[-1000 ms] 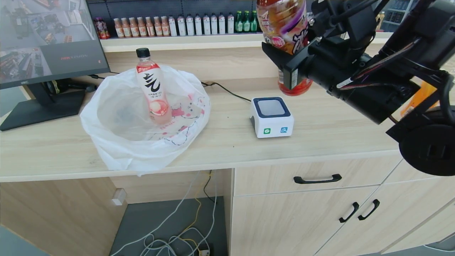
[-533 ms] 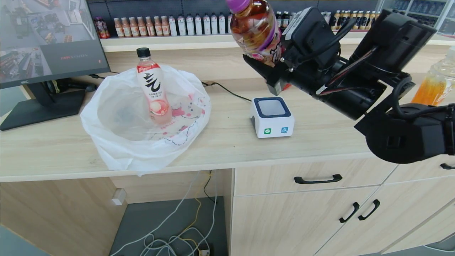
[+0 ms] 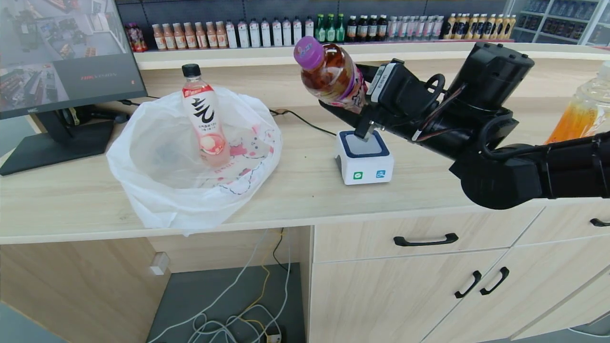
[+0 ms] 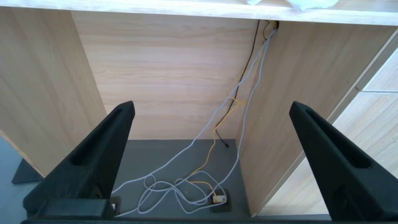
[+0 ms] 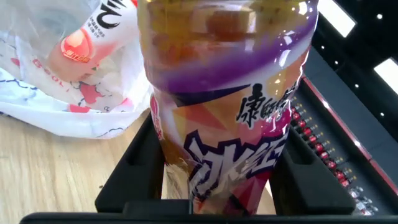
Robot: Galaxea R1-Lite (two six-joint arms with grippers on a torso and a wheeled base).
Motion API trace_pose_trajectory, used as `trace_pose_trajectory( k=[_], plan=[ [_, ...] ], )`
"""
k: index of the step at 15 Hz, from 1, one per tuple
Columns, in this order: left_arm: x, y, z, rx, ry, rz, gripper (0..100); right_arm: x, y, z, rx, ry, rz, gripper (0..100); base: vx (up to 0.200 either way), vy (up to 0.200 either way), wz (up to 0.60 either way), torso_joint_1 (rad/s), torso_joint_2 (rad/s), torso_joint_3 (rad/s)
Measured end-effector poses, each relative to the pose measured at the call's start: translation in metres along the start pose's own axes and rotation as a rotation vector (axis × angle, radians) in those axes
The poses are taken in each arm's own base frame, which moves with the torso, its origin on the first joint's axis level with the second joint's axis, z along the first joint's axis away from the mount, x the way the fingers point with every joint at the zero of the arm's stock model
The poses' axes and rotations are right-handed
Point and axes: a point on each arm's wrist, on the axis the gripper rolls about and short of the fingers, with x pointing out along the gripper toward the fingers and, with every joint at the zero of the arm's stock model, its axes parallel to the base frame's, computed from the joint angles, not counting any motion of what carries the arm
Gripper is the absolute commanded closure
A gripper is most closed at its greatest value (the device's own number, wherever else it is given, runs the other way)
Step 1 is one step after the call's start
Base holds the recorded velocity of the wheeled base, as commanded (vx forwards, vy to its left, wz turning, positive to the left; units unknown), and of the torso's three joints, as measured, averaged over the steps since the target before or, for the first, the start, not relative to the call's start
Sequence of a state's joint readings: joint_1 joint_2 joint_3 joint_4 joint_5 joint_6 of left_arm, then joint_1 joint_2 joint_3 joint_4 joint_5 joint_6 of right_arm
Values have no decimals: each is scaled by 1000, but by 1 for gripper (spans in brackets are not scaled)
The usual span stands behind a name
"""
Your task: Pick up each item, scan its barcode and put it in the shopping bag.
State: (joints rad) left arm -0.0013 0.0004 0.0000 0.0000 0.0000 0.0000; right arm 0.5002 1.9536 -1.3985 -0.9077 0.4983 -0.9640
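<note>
Light wood bench [image 3: 305, 190] runs across a shop. Below its edge, down and left of the scanner [image 3: 364, 159], the left gripper [image 4: 211, 112] hangs with its fingers spread wide and nothing between them, facing loose wires [image 4: 186, 186] on the floor.

On the bench, left of the scanner, the white bag [image 3: 143, 162] lies open with one pink bottle [image 3: 205, 124] upright inside, so I judge one item is already done.

Just above the scanner, the right gripper [image 3: 351, 97] has its fingers closed around the lower body of the tea bottle [image 3: 329, 76], which tilts with its purple cap toward the bag. The scanning seems to be the step in hand. Whether the barcode faces the window I cannot tell. After that, this bottle must go into the bag.

Far right of the scanner an orange bottle [image 3: 579, 114] waits, probably the last item.

Behind the scanner a black cable [image 3: 300, 121] crosses the bench toward the bag. The pink bottle may hinder the drop. Far left of the scanner stands a monitor [image 3: 62, 52], and behind all a row of drinks [image 3: 267, 32].
</note>
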Motion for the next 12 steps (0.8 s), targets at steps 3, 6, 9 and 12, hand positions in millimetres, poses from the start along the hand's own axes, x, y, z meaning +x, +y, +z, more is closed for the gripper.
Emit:
trace_pose_trajectory(
  k=[3,6,9,12],
  plan=[
    [0,0,0,0,0,1,0,0,3,-5,-24,-45,43,100,0,0,0,0,0,0],
    [0,0,0,0,0,1,0,-6,5,-23,-50,-47,78,100,0,0,0,0,0,0],
    [0,0,0,0,0,0,0,-9,5,-33,-61,-57,101,100,0,0,0,0,0,0],
    [0,0,0,0,0,0,0,-16,1,-45,-76,-25,95,100,0,0,0,0,0,0]
  ],
)
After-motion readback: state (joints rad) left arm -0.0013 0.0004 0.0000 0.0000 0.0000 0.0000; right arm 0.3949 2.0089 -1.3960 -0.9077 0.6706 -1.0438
